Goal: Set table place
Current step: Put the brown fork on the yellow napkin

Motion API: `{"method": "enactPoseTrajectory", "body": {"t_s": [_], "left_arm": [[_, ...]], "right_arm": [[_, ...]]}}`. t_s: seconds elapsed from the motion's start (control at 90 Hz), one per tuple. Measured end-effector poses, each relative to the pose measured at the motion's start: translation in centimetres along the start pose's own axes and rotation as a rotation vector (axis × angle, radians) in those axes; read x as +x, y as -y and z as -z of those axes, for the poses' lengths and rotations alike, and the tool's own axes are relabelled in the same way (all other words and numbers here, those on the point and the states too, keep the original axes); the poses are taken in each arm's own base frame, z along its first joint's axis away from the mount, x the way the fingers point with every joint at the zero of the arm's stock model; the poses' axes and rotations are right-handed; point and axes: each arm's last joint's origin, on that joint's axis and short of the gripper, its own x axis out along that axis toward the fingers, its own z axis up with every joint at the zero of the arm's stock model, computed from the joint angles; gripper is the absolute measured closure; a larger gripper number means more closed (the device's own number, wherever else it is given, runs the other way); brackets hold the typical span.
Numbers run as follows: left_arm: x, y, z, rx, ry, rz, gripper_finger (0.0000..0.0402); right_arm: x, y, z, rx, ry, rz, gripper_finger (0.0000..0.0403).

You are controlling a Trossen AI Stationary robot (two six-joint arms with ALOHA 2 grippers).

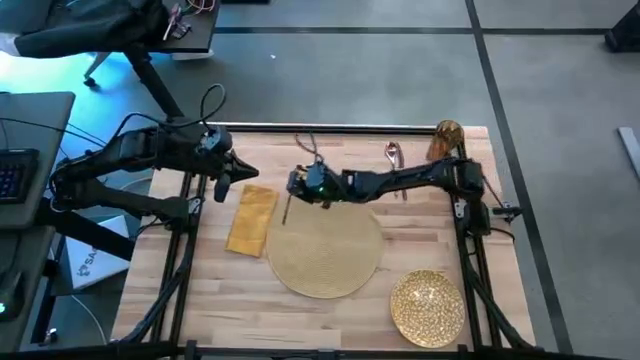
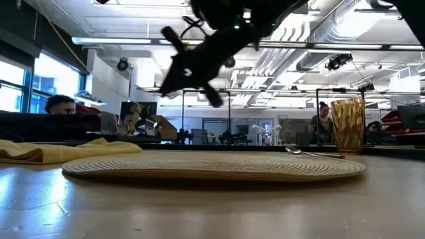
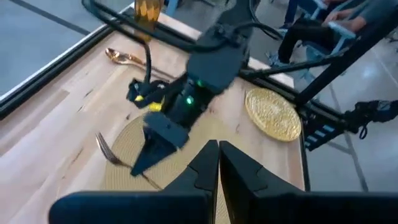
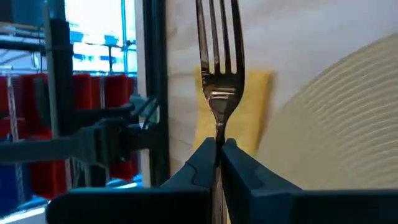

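1. Your bench [image 1: 200, 290] is light wood planks inside a black frame, stiff and flat, so anything you lower onto it lands firm.
2. The placemat [image 1: 325, 250], tan and round, lies near the middle of the bench. It looks woven and light, likely to slide if you drag cutlery across it.
3. The gold plate [image 1: 428, 306] sits well apart from the placemat, toward the right front corner. Judge it rigid and probably brittle; take it by the rim, not the textured face.
4. The napkin [image 1: 251, 218] lies just beside the placemat's left edge. It is soft cloth: it will bunch under a push, so set things down onto it.
5. The amber glass [image 1: 445, 140] stands at the far right corner, upright; fragile and smooth, best gripped around the body.
6. The right tool [image 1: 296, 186] hangs over the placemat's far-left edge, pressed together on the fork [image 4: 218, 68], pinching its handle with the tines pointing out past the napkin. Thin, stiff, slick metal: it may pivot in the pinch, so lower it level.
7. A spoon [image 1: 391, 156] rests on the far side of the bench.
8. The left tool [image 1: 240, 176] waits near the napkin's far end, fingers pressed together, empty.
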Motion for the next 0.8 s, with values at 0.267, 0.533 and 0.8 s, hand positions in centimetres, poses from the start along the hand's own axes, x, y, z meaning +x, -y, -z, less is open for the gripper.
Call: {"method": "enactPoseTrajectory", "body": {"t_s": [0.267, 0.533, 0.8], "left_arm": [[0.0, -0.1, 0.4, -0.003, -0.039, -0.014, 0.0402], [0.0, -0.1, 0.4, -0.003, -0.04, -0.016, 0.0401], [0.0, -0.2, 0.4, -0.003, -0.038, -0.021, 0.0401]], "right_arm": [[6.9, -1.9, 2.0, 0.073, -0.024, -0.031, 0.0403], [11.5, -0.4, 3.0, 0.115, -0.067, 0.09, 0.0403], [13.1, 1.5, 3.9, 0.089, -0.104, 0.131, 0.0403]]}}
